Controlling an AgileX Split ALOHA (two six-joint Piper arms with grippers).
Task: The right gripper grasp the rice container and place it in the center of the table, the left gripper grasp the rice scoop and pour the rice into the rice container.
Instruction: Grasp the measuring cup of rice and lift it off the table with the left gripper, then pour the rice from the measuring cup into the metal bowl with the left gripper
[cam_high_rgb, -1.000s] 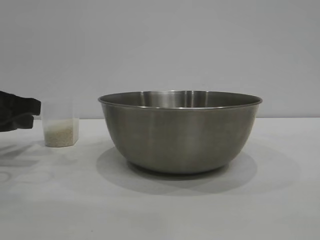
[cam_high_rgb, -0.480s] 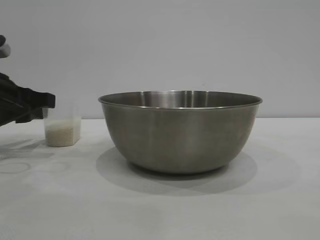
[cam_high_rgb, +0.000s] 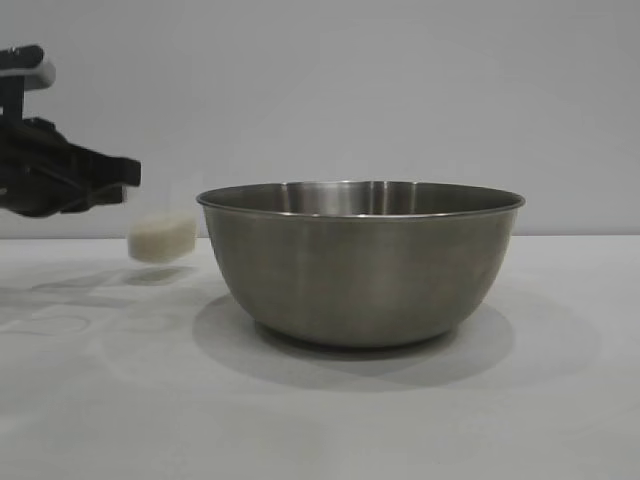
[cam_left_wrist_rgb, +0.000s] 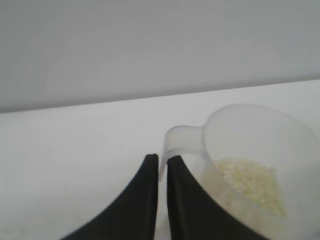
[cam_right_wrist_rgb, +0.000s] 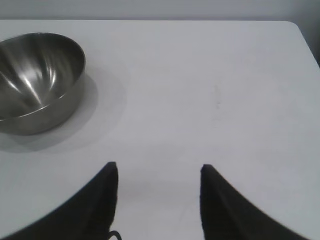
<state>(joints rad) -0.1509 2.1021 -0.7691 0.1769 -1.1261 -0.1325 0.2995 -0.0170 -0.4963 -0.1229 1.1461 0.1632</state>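
Rice container (cam_high_rgb: 360, 262) sits upright on the table (cam_high_rgb: 320, 420), roughly mid-table and nearer its front edge than the scoop; rim level, nothing seen inside from the exterior view. Placement step looks done.

Left gripper (cam_left_wrist_rgb: 162, 165) is pinched down on the thin handle tab of the rice scoop (cam_left_wrist_rgb: 250, 165), fingers nearly touching with only the tab between them. In the exterior view the left gripper (cam_high_rgb: 125, 180) is off toward the table's left edge, and the rice scoop (cam_high_rgb: 163, 236) hangs clear of the tabletop, tilted, its shadow beneath it, just beside the container's rim but not over it.

Rice (cam_left_wrist_rgb: 250, 182) lies heaped low in the cup, well under the lip.

Handling, as judged:
- Scoop is light, thin clear plastic, likely smooth and a bit slippery; the small handle gives little purchase, so the cup could pivot in the grip as it tips.
- Grains are loose and will shift and run once the tilt steepens; the lip should be over the container first.
- Container is stiff steel, broad-based, likely heavy enough to stay put; best held by the rolled rim.

Right gripper (cam_right_wrist_rgb: 159, 172) hovers over bare table toward the right edge, well apart from the rice container (cam_right_wrist_rgb: 37, 82), fingers spread wide, holding nothing.
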